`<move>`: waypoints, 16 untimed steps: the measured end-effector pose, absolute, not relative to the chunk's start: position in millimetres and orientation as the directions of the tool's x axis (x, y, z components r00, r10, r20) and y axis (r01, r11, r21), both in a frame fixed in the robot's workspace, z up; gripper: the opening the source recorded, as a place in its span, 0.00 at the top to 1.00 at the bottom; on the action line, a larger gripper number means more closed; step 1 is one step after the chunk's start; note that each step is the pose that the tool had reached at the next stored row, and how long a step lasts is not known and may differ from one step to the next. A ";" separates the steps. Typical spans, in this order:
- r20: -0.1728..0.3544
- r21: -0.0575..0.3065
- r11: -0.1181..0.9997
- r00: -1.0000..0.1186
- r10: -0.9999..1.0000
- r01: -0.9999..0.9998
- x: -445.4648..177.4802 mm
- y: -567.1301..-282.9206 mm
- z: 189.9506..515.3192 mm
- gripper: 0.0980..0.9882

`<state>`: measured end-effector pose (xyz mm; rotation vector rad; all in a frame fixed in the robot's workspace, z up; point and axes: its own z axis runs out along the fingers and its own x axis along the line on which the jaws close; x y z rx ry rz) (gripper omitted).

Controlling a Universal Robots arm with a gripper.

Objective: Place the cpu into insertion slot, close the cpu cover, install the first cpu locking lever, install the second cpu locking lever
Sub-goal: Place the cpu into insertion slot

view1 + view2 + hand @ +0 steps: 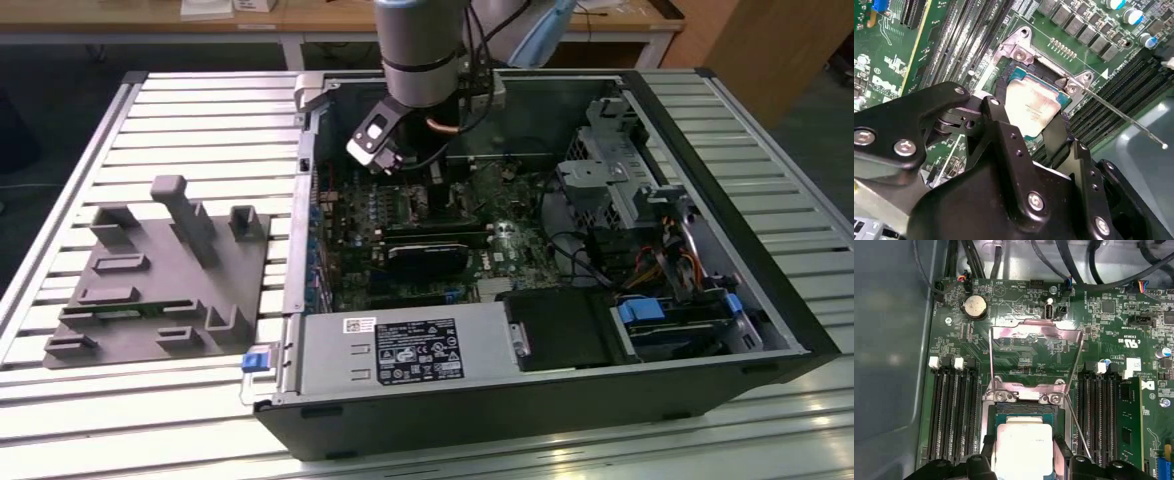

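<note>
1. Nearest in the exterior view, a slatted metal tabletop (134,420) carries an open computer case (747,330) lying on its side. A labelled silver power supply box (400,350) sits at the case's near edge.
2. Toward the exterior view's left, a grey moulded fixture (160,270) rests on the tabletop just beside the case.
3. Past the power supply, a black card (434,255) stands on the green motherboard (347,250).
4. Farther in, the robot arm (420,50) reaches down into the far part of the case, with the claw (384,150) low over the board.
5. In both wrist views the claw is pinching the cpu (1031,105) (1024,450). Its black fingers (999,117) press against two opposite edges, and the chip's dull silver top faces up.
6. The cpu is right over the insertion slot (1024,413), whose rim shows just beyond the chip. I cannot tell whether the chip is fully seated.
7. Long black memory slots (949,410) run along both sides of the slot.
8. Beyond the slot, the cpu cover (1036,330) is swung open on its hinge, and the green board shows through its square window.
9. A thin metal locking lever (1126,119) sticks out free beside the slot, not latched down.
</note>
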<state>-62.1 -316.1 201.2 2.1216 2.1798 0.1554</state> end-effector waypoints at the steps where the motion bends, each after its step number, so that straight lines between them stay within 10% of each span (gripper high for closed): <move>1: 0.002 0.139 0.026 -0.027 1.000 0.990 -62.0 -316.1 205.8 0.50; 16: 0.003 0.140 0.025 -0.026 1.000 0.990 -62.0 -316.0 238.3 0.50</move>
